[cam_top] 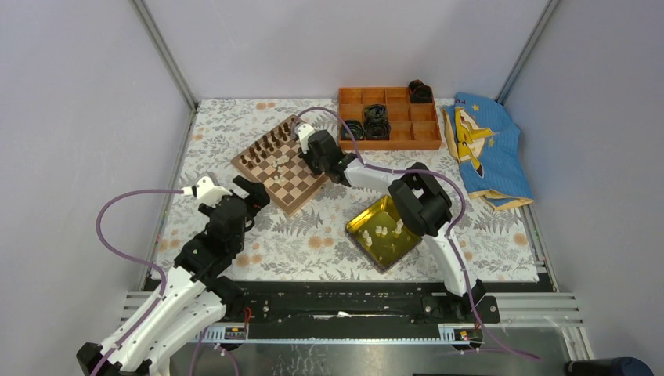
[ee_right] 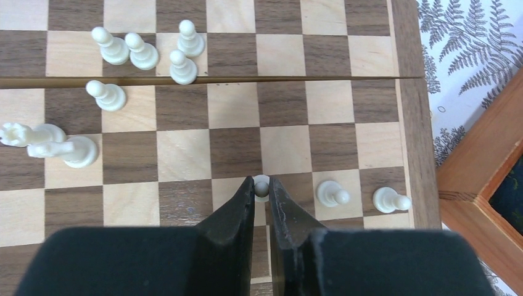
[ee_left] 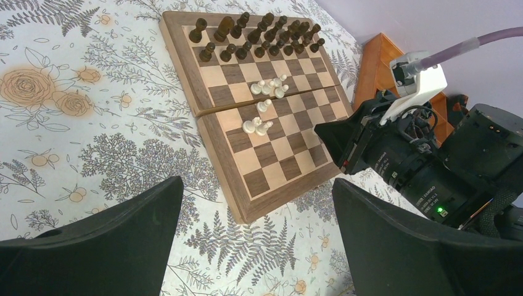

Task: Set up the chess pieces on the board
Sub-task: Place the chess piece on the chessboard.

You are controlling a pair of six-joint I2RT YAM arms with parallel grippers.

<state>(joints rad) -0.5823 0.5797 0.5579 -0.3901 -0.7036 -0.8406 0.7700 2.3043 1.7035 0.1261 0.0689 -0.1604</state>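
Grey walls enclosed a table spread with a white floral-print cloth (cam_top: 313, 239). Nearest the arm bases, the left gripper (cam_top: 252, 194) hovered over that cloth, its jaws spread wide and holding nothing, just short of the square wooden chessboard with tan and dark brown checks (ee_right: 234, 148). To the right lay a glossy yellow square tray (cam_top: 389, 252) with a few tiny cream-white chess pieces (cam_top: 384, 231) in it. Over the board, the right gripper (ee_right: 261, 180) had its jaws closed on a small cream-white pawn (ee_right: 261, 189), held low in the second row from the edge under that gripper, near two standing cream-white pawns (ee_right: 330, 194). Whether its base touched the wood could not be told. The pawn seemed to sit over the line between two squares, so the step would go best with a slight nudge toward the vacant square beside its neighbours, a straight descent until seated, a small release, then a vertical lift clear of the standing pawns. A loose cream-white cluster (ee_right: 148, 52) sat mid-board, all of them standing upright. Dark brown chess figures (ee_left: 259, 34) filled the far rows. Farthest back were an orange compartment box (cam_top: 389, 146) and a blue and yellow printed cloth (cam_top: 481, 149).
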